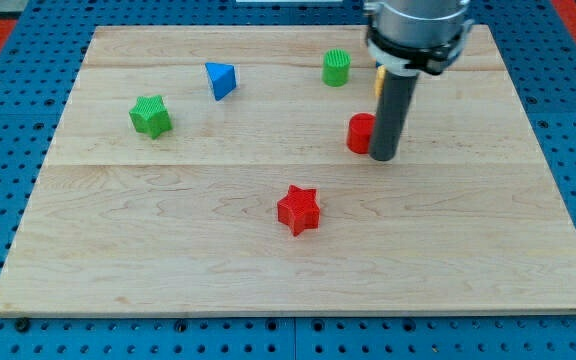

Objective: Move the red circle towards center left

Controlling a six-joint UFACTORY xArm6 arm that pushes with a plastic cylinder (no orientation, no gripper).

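Note:
The red circle (360, 132) sits on the wooden board (168, 250), right of centre and partly hidden by the rod. My tip (383, 156) rests on the board right against the red circle's right side, a little toward the view's bottom. The rod rises from there to the arm at the view's top.
A red star (298, 209) lies below centre. A green cylinder (336, 68) stands above the red circle. A blue triangle (220, 79) is at upper centre-left. A green star-like block (151, 116) is at the left. A yellow block (378, 78) shows as a sliver behind the rod.

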